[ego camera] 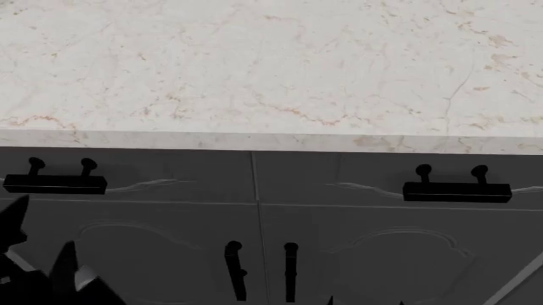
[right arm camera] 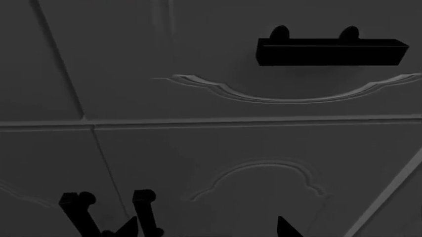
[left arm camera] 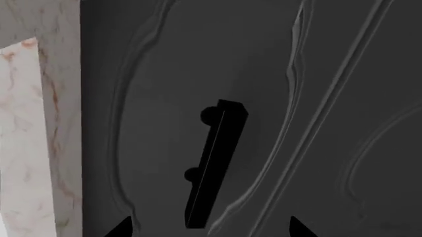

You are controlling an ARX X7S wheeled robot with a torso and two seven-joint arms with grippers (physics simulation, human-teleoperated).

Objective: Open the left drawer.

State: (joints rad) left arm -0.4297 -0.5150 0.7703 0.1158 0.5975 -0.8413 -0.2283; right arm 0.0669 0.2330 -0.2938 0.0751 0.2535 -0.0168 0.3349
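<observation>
Left drawer (ego camera: 127,175) closed under marble counter (ego camera: 271,70), left end effector (left arm camera: 209,228) fingers apart near bar handle (left arm camera: 214,165), right end effector (right arm camera: 211,229) spread

Left drawer (ego camera: 127,175) was shut, its dark-grey carved-swirl front flush under the marble top. Its black bar handle (ego camera: 55,183) sat horizontal on two knobs, above the left claw (ego camera: 42,273) and apart from it; in the left wrist view it lay ahead, between the fingertips' line.
</observation>
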